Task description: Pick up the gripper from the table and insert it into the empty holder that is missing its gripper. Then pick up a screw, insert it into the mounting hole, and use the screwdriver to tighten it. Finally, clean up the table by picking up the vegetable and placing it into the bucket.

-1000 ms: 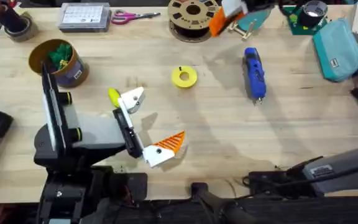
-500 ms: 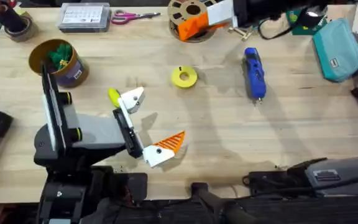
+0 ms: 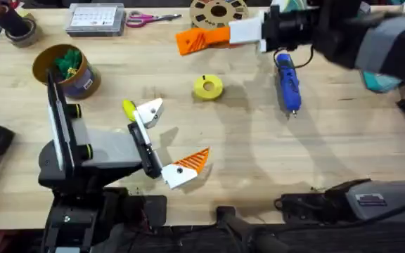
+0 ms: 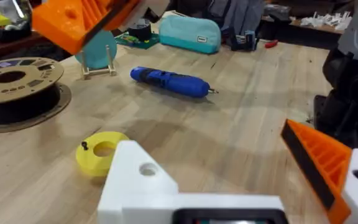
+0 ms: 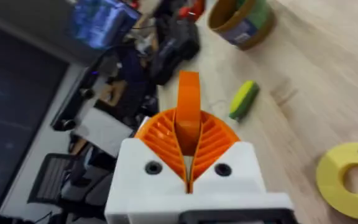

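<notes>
Overhead: against half a second ago, the right end effector [image 3: 202, 40] has swung further across the far side of the desk toward the left arm's side, and now hangs just past the yellow ring [image 3: 208, 87]. The left end effector [image 3: 169, 138] has not moved; its fingers are spread wide. The bare white holder [image 3: 150, 112] forms one fingertip. The vegetable [image 3: 129, 109] lies just beside that holder on its outer side, with the bucket [image 3: 65, 70] farther out the same way. The screwdriver [image 3: 287, 81] lies under the right arm's wrist, behind its fingertips, with its long axis running far to near and its bit toward the arm bases.

Left wrist: ahead of the released left end effector [image 4: 229, 180] we see the ring [image 4: 101, 152] with the screw [image 4: 84, 145] on its rim. Beyond it the screwdriver [image 4: 169, 82] lies crosswise.

Right wrist: the right end effector [image 5: 188, 146] is clenched on the gripper [image 5: 188, 106]. The gripper's long axis runs in line with the fingers, and its tip juts out past them. Ahead lies the vegetable [image 5: 244, 99], and farther ahead the bucket [image 5: 241, 22].
</notes>
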Controlling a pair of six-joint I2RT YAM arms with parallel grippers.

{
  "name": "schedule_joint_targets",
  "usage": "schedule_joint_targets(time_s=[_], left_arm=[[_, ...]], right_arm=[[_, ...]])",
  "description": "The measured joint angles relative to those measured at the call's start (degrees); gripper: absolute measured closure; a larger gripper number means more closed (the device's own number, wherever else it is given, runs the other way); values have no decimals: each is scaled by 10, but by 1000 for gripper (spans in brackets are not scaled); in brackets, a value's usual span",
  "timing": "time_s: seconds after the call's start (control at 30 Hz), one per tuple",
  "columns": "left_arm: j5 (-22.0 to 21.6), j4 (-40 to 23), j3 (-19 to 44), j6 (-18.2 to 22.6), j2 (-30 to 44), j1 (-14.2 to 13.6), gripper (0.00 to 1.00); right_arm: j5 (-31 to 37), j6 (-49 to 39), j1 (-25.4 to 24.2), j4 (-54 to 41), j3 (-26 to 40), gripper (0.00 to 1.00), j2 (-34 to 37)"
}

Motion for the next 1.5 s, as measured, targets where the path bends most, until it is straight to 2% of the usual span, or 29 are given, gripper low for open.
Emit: schedule_joint_targets(time_s=[0.23,0.4,0.63,0.87,1.07,1.3,1.5], left_arm=[[0,0,0,0,0,0,15],[0,0,0,0,0,0,15],[0,0,0,0,0,0,15],[0,0,0,0,0,0,15],[0,0,0,0,0,0,15],[0,0,0,0,0,0,15],[0,0,0,0,0,0,15]], right_arm=[[-78,216,0,334,-121,991,-4],[-102,355,0,489,-189,991,-9],[-129,444,3,528,-277,991,-9],[-137,456,27,529,-304,991,-9],[-107,456,57,565,-311,991,-9],[-58,471,61,626,-353,991,-9],[-19,496,77,638,-367,991,-9]])
